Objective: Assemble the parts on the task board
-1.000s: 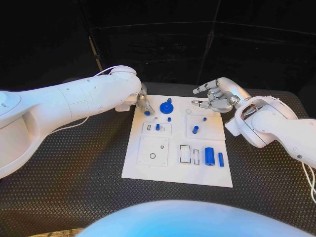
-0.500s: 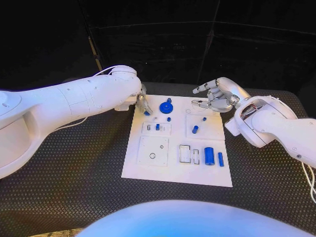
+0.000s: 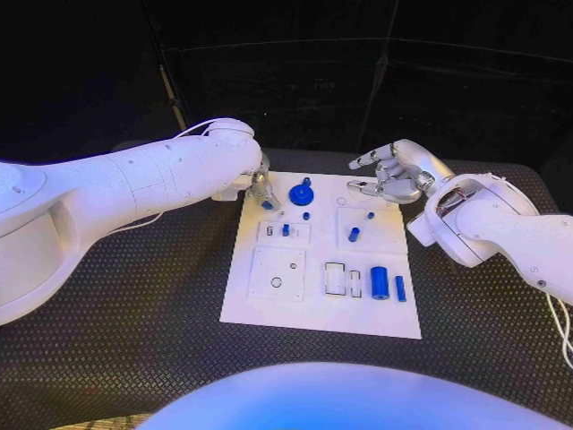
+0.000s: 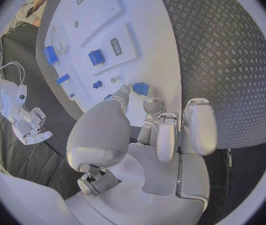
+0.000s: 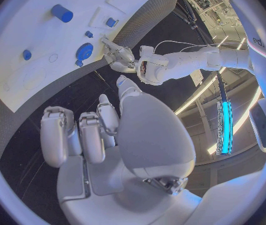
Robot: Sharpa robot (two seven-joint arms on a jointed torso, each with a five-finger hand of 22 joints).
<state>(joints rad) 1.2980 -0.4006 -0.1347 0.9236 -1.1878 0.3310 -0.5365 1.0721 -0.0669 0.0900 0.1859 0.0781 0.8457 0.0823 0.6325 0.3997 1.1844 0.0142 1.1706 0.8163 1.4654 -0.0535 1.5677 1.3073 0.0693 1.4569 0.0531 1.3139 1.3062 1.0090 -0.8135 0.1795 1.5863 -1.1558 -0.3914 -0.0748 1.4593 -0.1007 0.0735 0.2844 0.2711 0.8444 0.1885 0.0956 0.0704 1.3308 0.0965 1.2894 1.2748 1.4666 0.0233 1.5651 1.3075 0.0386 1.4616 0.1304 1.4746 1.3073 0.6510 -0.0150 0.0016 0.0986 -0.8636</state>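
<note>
The white task board (image 3: pixel 274 309) lies mid-table with several blue parts on it. At its far left corner my left hand (image 3: pixel 259 190) points down, and its thumb and a finger pinch a small blue part (image 3: pixel 266 205) that rests on the board near the edge. The left wrist view shows this small blue part (image 4: pixel 140 88) between the fingertips (image 4: pixel 124 92). My right hand (image 3: pixel 392 176) hovers over the far right corner, fingers apart, holding nothing. A round blue part (image 3: pixel 303 195) sits between the two hands.
Small blue pegs (image 3: pixel 354 235) stand mid-board. A thick blue cylinder (image 3: pixel 380 283) and a thin blue bar (image 3: pixel 400 288) lie near the right edge beside empty slots (image 3: pixel 336 279). Black textured table (image 3: pixel 132 322) surrounds the board.
My left arm has eased slightly toward the board; its fingers stay at the small blue part. The right hand and the parts on the board hold their places.
</note>
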